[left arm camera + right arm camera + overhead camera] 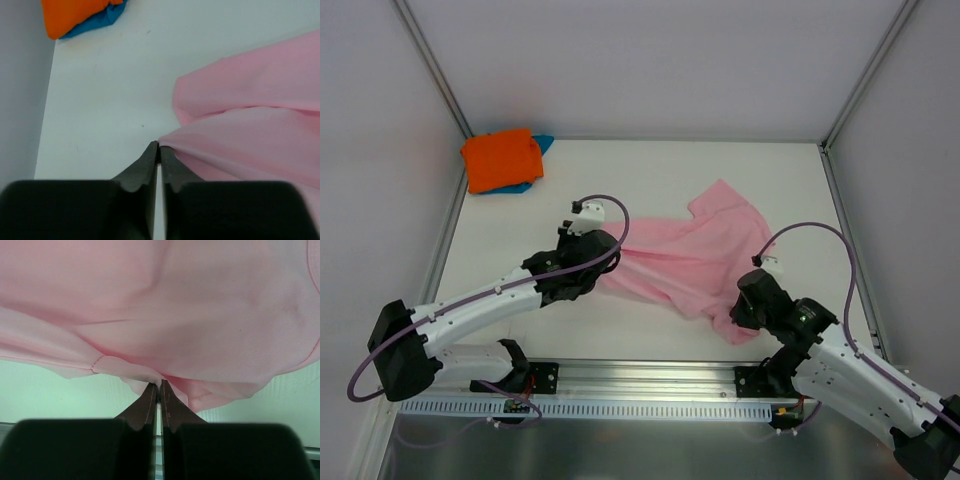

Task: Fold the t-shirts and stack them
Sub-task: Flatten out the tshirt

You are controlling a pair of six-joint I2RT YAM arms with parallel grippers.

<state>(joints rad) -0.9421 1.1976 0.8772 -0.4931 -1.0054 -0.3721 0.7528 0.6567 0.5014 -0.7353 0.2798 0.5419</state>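
1. Top external: pink t-shirt lying rumpled and unfolded, right of the middle of the table and running down toward the near edge. Orange t-shirt folded in the far left corner, resting on the teal-blue t-shirt; judged two done, one to go. Left gripper at the pink cloth's left end, right gripper at its near right end. Fingers too small here to read.

2. Left wrist: left gripper just starting to open, releasing a point on the left edge of the pink t-shirt. Bare table beyond. Orange t-shirt and teal-blue t-shirt cut off at the top. Cannot tell which part of the garment was pinched.

3. Right wrist: right gripper clamped on a bunched fold of the pink t-shirt, just beside a hem seam, with a strip of table below. Judged to be the spreading-out step ahead of the first fold. Next move calls for re-gripping the cloth with the left gripper without losing the right's thin pinch. Collar and neck tag not to be made out; most of the garment beyond the frame.
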